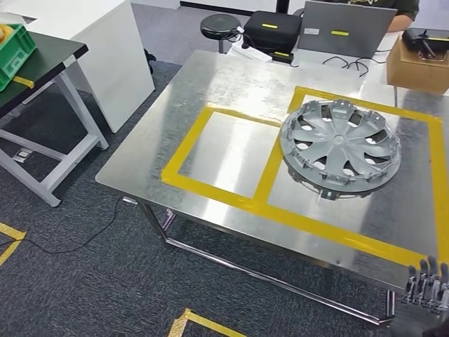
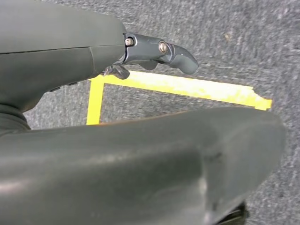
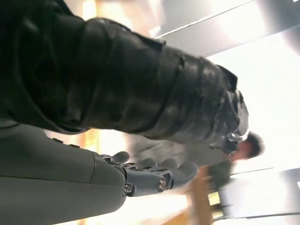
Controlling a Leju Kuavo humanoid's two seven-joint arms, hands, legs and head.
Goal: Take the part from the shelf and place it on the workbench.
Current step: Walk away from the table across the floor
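Grey wheel-cover part (image 1: 339, 147) lies flat on steel bench (image 1: 227, 84), overlapping yellow tape (image 1: 275, 160) that divides the two marked rectangles, mostly in the right one. Right robot hand (image 1: 428, 286) low at bench's near right corner, well apart from part, fingers spread, holding nothing. Left robot hand (image 2: 155, 52) over carpet (image 2: 247, 37), fingers extended, empty.
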